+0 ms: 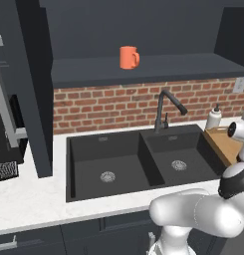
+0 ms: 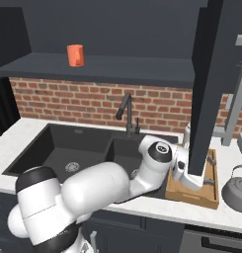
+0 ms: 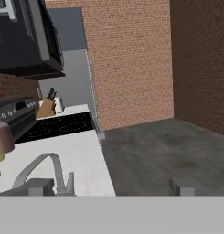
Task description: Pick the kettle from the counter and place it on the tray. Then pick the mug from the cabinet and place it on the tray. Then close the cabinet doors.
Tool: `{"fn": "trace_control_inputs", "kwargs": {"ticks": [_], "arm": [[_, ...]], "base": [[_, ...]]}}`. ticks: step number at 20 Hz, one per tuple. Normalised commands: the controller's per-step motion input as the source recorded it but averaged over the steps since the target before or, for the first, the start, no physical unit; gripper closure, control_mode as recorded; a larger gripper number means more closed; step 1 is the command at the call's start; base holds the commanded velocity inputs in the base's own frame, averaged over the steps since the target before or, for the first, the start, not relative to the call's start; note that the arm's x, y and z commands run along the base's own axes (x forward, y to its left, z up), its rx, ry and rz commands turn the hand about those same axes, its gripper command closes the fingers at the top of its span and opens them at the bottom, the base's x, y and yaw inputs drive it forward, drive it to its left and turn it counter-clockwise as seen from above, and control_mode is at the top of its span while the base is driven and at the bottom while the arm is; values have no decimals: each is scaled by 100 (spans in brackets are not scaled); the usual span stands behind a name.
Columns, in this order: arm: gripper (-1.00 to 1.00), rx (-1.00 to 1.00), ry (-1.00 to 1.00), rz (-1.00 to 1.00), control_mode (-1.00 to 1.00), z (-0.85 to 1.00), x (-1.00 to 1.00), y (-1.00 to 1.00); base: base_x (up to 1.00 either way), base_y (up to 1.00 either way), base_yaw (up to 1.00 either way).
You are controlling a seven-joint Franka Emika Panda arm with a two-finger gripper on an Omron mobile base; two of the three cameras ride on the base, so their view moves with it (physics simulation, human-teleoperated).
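**kitchen_lurker:** ok going biggest to smallest, using the double sink [image 1: 138, 162] as my anchor. The cabinet [image 1: 143, 30] hangs right above the sink, wide open, dark inside, one long shelf. The white counter [image 1: 29, 201] wraps around the sink on every side. One of the cabinet doors [image 2: 209, 84] is swung out, to the right of the sink in the right base view, and it covers part of the arm.

**panda_fan:** and the tray?

**kitchen_lurker:** The wooden tray [image 2: 210, 193] lies flat on the counter just to the right of the sink, nothing resting on the part I can see. The kettle [image 2: 236, 190] stands upright further right again, past the tray, not touching it. The soap bottle [image 1: 213, 118] is to the right of the sink, behind the tray, near the faucet [image 1: 166, 107].

**panda_fan:** mug?

**kitchen_lurker:** The orange mug [image 1: 129, 57] stands upright on the cabinet shelf, above the sink's left basin.

**panda_fan:** gripper got anything?

**kitchen_lurker:** nope. In the hand view the gripper [image 3: 111, 186] has its jaws spread all the way, nothing between them. It's right of the sink, with the kettle's wire handle beside one fingertip.
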Motion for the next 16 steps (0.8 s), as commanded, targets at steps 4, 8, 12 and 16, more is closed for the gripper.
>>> {"fn": "trace_control_inputs", "kwargs": {"ticks": [4,8,12,16], "arm": [[-100,0,0,0,-100,-14,23,-6],[-100,0,0,0,-100,-3,22,-15],[-100,0,0,0,-100,-1,20,-23],[-100,0,0,-1,-100,-9,20,-20]], "base": [[0,0,0],[0,0,0],[0,0,0],[0,0,0]]}}
